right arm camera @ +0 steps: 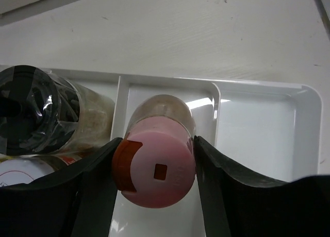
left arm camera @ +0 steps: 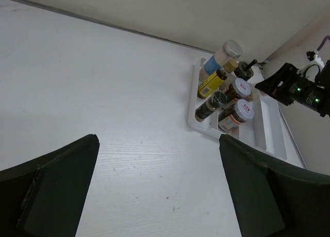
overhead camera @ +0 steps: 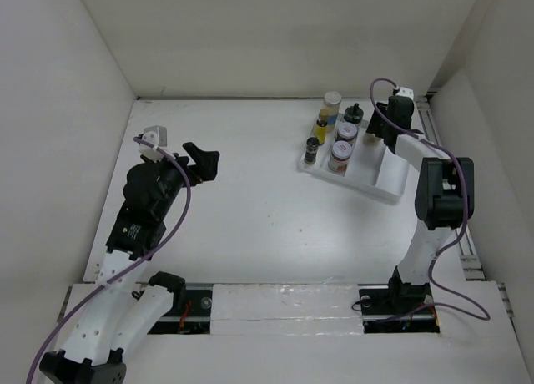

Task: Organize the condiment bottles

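Tray [right arm camera: 258,85] middle slot: pink-capped bottle [right arm camera: 161,178] pinched by right pincer [right arm camera: 154,157]; seemingly six jars [overhead camera: 340,154] alongside; left pincer [left arm camera: 157,154] spread.

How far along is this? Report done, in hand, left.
Done: six bottles stand together in the tray. In hand: right gripper clamps the pink-capped bottle at the neighbouring compartment. Left: set it down, release. Left gripper is open, empty.

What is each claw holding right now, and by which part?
The right claw grips the pink-capped bottle by the sides of its cap. The left claw is open and holds nothing.
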Available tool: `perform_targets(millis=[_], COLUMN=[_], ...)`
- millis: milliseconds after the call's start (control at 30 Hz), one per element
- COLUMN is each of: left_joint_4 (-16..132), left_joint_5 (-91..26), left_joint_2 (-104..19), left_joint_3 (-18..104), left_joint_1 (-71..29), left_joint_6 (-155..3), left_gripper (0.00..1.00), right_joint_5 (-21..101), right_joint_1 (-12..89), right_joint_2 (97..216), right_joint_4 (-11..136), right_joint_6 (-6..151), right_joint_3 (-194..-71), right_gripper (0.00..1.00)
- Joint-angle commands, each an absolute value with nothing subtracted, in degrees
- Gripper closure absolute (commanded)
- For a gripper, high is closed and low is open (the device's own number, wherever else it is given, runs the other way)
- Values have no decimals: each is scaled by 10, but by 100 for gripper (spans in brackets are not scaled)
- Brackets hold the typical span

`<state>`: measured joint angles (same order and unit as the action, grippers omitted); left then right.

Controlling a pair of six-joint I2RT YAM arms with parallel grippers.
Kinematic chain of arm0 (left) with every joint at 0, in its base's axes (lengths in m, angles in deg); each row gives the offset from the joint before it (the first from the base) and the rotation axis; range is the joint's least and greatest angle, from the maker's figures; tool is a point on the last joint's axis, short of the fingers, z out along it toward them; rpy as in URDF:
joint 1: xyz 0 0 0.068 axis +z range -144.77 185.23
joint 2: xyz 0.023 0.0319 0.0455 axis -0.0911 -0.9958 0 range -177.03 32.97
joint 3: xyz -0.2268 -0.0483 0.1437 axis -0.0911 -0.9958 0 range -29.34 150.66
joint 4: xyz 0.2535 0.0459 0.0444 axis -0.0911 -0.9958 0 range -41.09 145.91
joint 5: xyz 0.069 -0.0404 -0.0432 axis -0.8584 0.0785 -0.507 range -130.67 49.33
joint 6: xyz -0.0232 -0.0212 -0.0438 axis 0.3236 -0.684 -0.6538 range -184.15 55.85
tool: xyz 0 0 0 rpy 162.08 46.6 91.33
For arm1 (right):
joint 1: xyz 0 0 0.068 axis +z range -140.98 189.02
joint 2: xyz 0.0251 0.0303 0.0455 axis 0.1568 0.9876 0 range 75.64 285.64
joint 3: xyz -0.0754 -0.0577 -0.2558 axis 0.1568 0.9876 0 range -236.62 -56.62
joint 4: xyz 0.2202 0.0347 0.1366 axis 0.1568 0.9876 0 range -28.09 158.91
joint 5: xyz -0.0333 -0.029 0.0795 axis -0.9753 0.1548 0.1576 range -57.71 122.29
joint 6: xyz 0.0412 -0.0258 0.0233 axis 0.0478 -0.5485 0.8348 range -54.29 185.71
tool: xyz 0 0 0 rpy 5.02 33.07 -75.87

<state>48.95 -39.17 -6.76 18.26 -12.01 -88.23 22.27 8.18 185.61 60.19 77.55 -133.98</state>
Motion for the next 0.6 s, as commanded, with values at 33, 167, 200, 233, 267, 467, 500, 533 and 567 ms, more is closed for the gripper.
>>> perform_targets(millis=[33,167,200,233,267,467,500,533,567], left_joint_4=[508,508,508,508,508,508,508,508,508], left_joint_5=[-389,-395,-395,-395,-395,-395,-395,-395,-400], left_joint_2=[-70,-70,-70,-70,-70,-70,-70,-70,-70], left_joint_3=[199,199,199,199,199,199,199,199,199], left_joint_1=[-118,-118,-118,-118,-118,-118,-118,-118,-118], left_joint_6=[-875,-875,-875,-875,-875,-875,-875,-875,-875], left_gripper=[0,0,0,0,0,0,0,0,0], right_joint_5=[263,275,275,280,280,244,244,227,227], right_joint_1=[76,71,71,66,66,80,86,102,112], right_joint_2=[1868,1876,1876,1876,1871,1755,1732,1709,1686], right_joint_4=[591,603,608,609,609,602,587,578,570], right_joint_6=[778,778,778,778,778,777,768,768,758], right_joint_3=[-1385,-1393,-1393,-1393,-1386,-1348,-1340,-1331,-1317], right_gripper=[36,24,22,21,19,7,7,4,0])
